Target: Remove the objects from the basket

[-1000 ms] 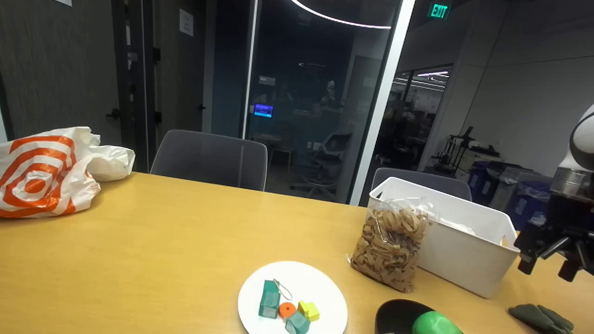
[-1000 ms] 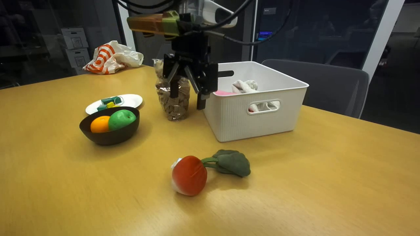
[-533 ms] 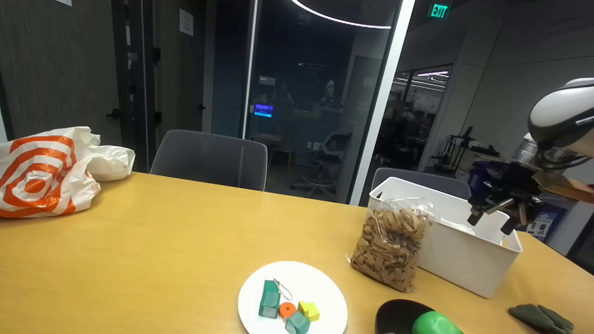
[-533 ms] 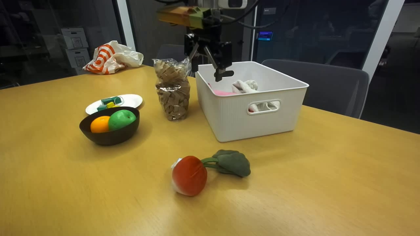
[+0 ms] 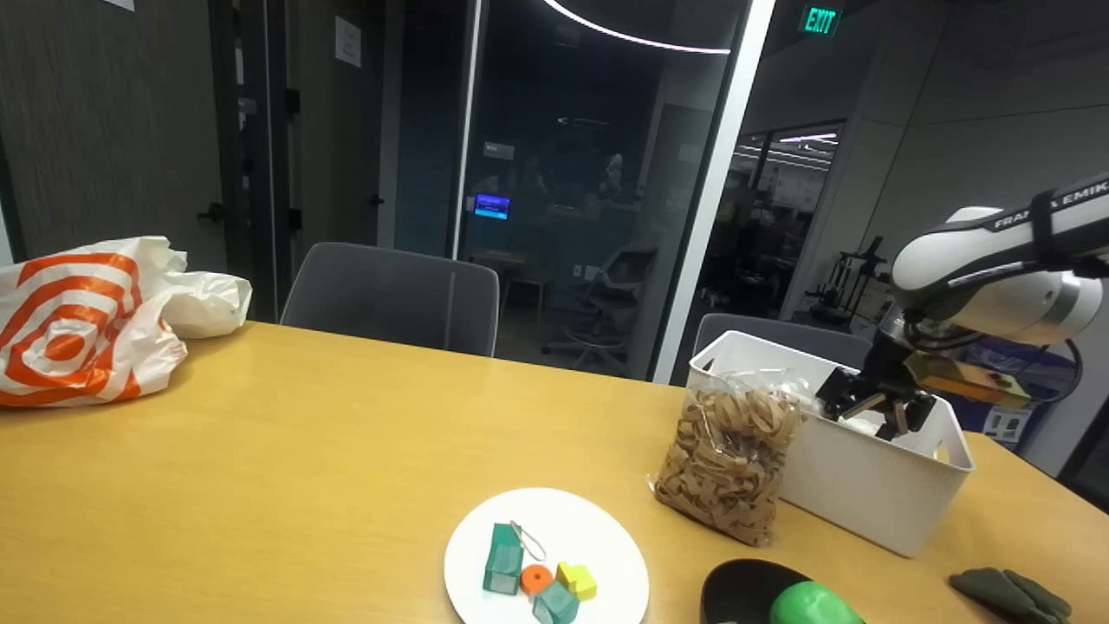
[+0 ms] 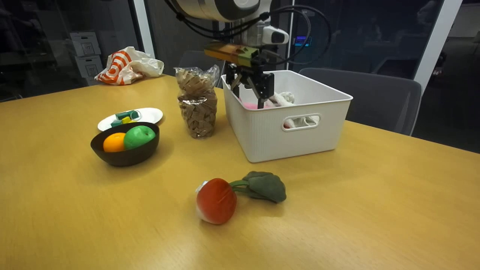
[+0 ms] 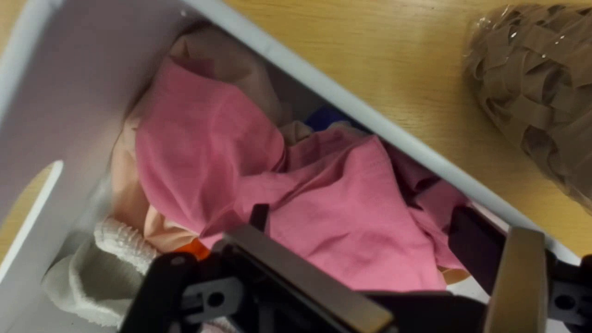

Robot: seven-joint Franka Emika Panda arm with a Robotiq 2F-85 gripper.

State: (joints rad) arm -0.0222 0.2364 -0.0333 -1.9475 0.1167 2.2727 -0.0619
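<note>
The white basket [image 6: 288,144] stands on the table in both exterior views. Inside it, the wrist view shows a crumpled magenta-pink cloth [image 7: 342,203] draped over a pale peach-pink cloth [image 7: 127,180]. Beside them lies a white ribbed fabric piece [image 7: 92,277]. Bits of an orange thing [image 7: 192,249] and a blue thing [image 7: 323,118] peek out from under the cloths. My gripper [image 7: 368,231] points down into the basket above the pink cloth, its jaws wide apart. One fingertip is close to the long wall; whether either touches the cloth I cannot tell.
A clear bag of brown pieces [image 5: 732,472] stands against the basket's long side. Nearby are a black bowl [image 6: 127,159] with fruit, a white plate [image 5: 611,537] with small blocks, and a red plush vegetable [image 6: 216,202]. A white-and-orange bag [image 5: 78,334] lies farther off.
My gripper has swung from outside the basket's end to above its inside and come down, so the fingers now dip below the rim. The jaws have stayed apart; the objects lie unchanged.
</note>
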